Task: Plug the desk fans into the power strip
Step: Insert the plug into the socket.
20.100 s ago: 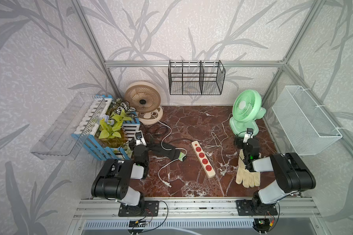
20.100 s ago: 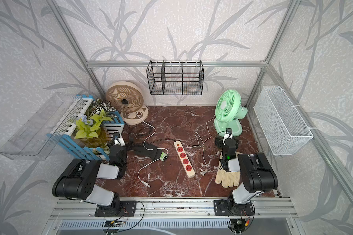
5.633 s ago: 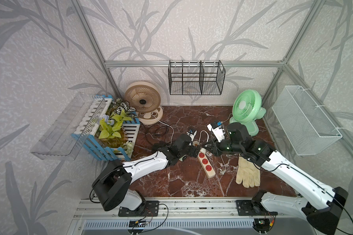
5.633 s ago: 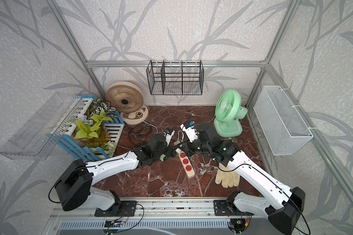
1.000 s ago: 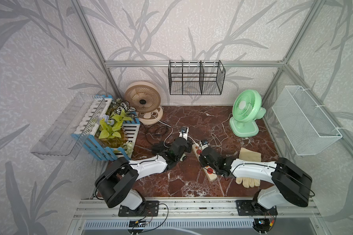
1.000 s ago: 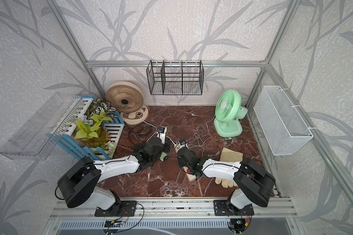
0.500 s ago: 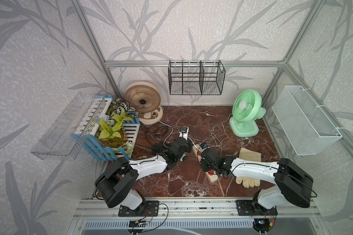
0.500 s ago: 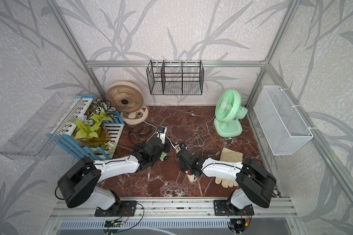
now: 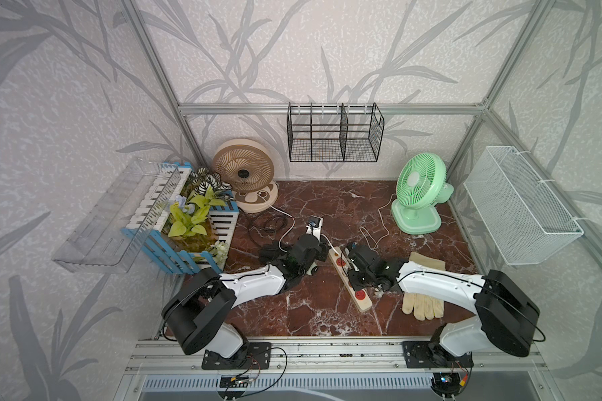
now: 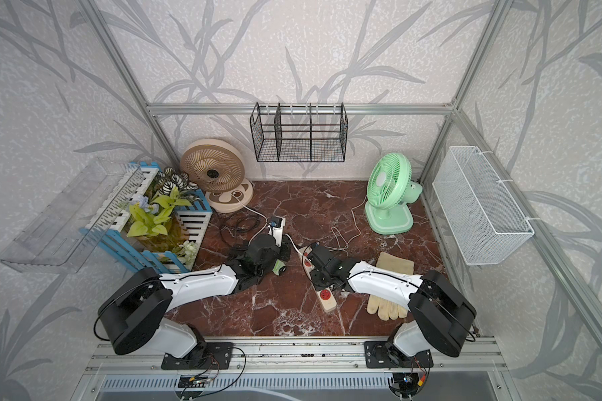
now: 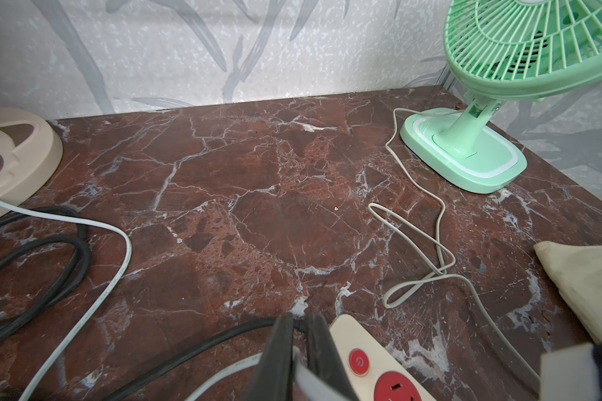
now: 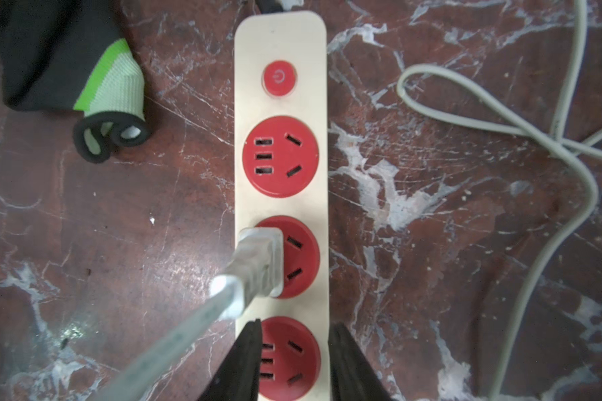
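Observation:
The cream power strip [image 12: 280, 41] lies slantwise on the marble, in both top views [image 9: 365, 306] [image 10: 329, 305]. A white plug [image 12: 261, 257] sits in the second red socket from the button, and its flat white cable runs off toward the camera. My right gripper [image 12: 297, 324] is open, its jaws astride the strip at the third socket, holding nothing. My left gripper [image 11: 301, 316] is at the strip's button end, jaws slightly apart, with a white cable lying loosely between them beside the black cord [image 11: 195, 350]. A beige fan [image 9: 244, 172] and a green fan [image 9: 419, 180] stand at the back.
The green fan's cable [image 11: 438, 222] loops on the floor beside the strip. A cream glove [image 9: 424, 295] lies under my right arm and a black-green glove [image 12: 84, 69] left of the strip. A planter crate [image 9: 188, 225] stands left. A white wire basket [image 9: 522, 208] hangs right.
Both grippers' jaws have parted within the last second, the right ones more. The plug stays in its socket. Both arms have hardly moved.

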`<action>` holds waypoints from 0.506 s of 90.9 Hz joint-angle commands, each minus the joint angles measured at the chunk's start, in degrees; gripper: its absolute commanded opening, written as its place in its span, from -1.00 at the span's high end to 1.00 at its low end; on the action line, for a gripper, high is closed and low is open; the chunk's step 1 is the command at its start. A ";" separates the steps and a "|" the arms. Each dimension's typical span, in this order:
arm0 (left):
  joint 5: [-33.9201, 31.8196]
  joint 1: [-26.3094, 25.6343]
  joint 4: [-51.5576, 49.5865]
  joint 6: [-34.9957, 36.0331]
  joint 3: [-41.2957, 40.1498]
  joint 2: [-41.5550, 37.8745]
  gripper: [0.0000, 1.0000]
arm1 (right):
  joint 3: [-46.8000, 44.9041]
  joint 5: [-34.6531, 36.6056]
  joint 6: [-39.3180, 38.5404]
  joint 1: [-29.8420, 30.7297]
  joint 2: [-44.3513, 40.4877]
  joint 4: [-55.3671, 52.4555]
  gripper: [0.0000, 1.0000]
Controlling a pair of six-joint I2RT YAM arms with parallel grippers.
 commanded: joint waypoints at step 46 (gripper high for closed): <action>1.65 0.03 -2.11 -0.02 3.56 3.50 0.72 | 3.18 -6.94 -4.66 -2.27 1.83 4.51 0.32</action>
